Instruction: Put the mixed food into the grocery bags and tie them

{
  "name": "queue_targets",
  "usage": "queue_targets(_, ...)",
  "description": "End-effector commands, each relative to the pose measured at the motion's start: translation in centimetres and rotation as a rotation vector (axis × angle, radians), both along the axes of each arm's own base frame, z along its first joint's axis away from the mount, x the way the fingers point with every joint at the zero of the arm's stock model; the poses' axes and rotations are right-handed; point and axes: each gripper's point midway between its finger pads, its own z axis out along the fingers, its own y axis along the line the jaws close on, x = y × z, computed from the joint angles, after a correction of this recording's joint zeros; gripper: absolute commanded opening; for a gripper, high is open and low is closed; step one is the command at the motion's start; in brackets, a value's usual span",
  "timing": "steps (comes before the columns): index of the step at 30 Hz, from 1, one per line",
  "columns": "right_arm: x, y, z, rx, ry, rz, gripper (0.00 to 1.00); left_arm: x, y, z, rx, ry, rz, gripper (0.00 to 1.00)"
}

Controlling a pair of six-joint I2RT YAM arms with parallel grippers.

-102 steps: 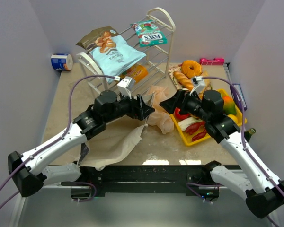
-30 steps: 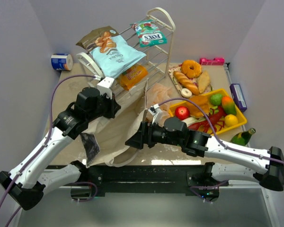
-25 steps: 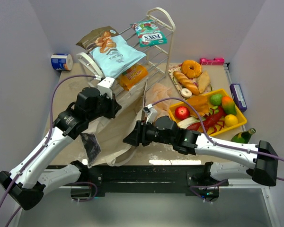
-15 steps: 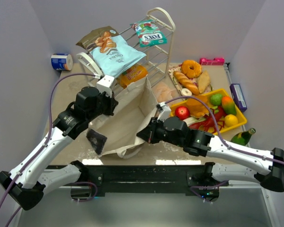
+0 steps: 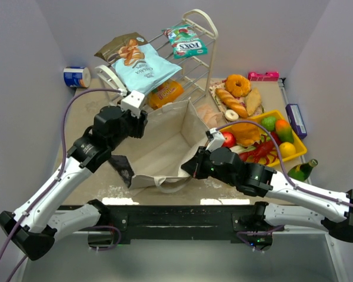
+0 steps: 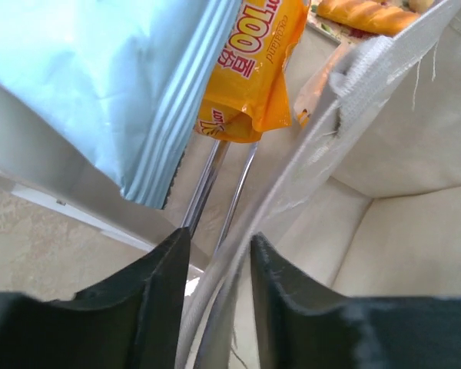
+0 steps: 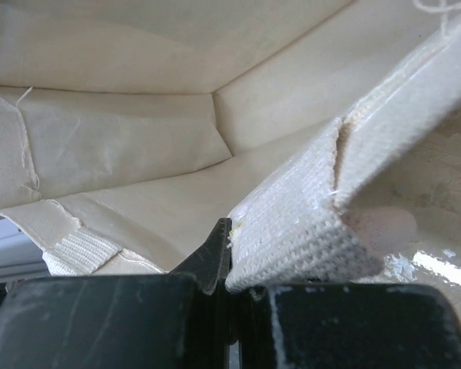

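The cloth tote (image 5: 165, 144) stands open mid-frame on the bench (image 5: 85, 114). The right tool (image 7: 229, 244) is clamped on its near rim, and the left tool (image 6: 215, 250) straddles the far rim with jaws parted, not pinching. Hold the mouth wide and taut before loading snack packets (image 5: 146, 70). The peach bag (image 5: 210, 116) is mostly hidden behind the tote.
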Motion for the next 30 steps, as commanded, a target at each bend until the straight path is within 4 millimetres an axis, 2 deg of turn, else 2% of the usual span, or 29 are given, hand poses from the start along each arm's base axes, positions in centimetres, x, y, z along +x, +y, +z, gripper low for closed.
queue_targets(1, 1.5, 0.6, 1.0, 0.033, -0.049, -0.059, 0.00, -1.3, 0.0, 5.1, -0.031, -0.157, -0.096, 0.63)
queue_targets(3, 1.6, 0.8, 1.3, 0.041, -0.057, -0.054, 0.00, -2.6, -0.1, 7.0, -0.031, -0.210, -0.155, 0.75)
queue_targets(4, 1.6, 0.9, 1.4, 0.038, -0.061, -0.050, 0.00, -3.9, -0.3, 8.2, -0.046, -0.243, -0.210, 0.77)
queue_targets(6, 1.6, 1.0, 1.5, 0.040, -0.063, -0.046, 0.00, -5.1, -0.2, 10.4, -0.048, -0.311, -0.254, 0.86)
queue_targets(7, 1.6, 1.1, 1.7, 0.044, -0.069, -0.043, 0.00, -5.6, 0.1, 12.2, -0.060, -0.357, -0.263, 0.90)
queue_targets(9, 1.6, 1.2, 1.7, 0.043, -0.069, -0.037, 0.00, -5.4, 0.5, 13.7, -0.049, -0.393, -0.242, 0.96)
queue_targets(11, 1.6, 1.2, 1.8, 0.045, -0.071, -0.033, 0.00, -3.9, 1.0, 15.0, -0.026, -0.399, -0.177, 0.98)
queue_targets(12, 1.6, 1.2, 1.8, 0.043, -0.073, -0.034, 0.00, -2.5, 0.5, 14.4, 0.006, -0.374, -0.164, 0.99)
queue_targets(13, 1.5, 1.2, 1.9, 0.045, -0.073, -0.033, 0.00, -2.0, 0.6, 15.6, 0.008, -0.391, -0.145, 0.99)
queue_targets(15, 1.6, 1.2, 2.0, 0.050, -0.076, -0.034, 0.00, -0.5, -0.6, 15.3, 0.035, -0.377, -0.165, 1.00)
queue_targets(16, 1.6, 1.2, 2.1, 0.052, -0.076, -0.033, 0.00, -0.2, -0.8, 16.0, 0.035, -0.392, -0.168, 1.00)
queue_targets(22, 1.4, 1.5, 2.7, 0.071, -0.084, -0.020, 0.00, 2.3, -3.5, 15.8, 0.061, -0.374, -0.231, 1.00)
queue_targets(26, 1.4, 1.3, 3.0, 0.077, -0.089, -0.018, 0.00, 4.4, -3.4, 14.7, 0.115, -0.364, -0.174, 1.00)
queue_targets(30, 1.3, 1.1, 3.1, 0.091, -0.096, -0.018, 0.00, 5.8, -2.2, 13.7, 0.162, -0.362, -0.087, 1.00)
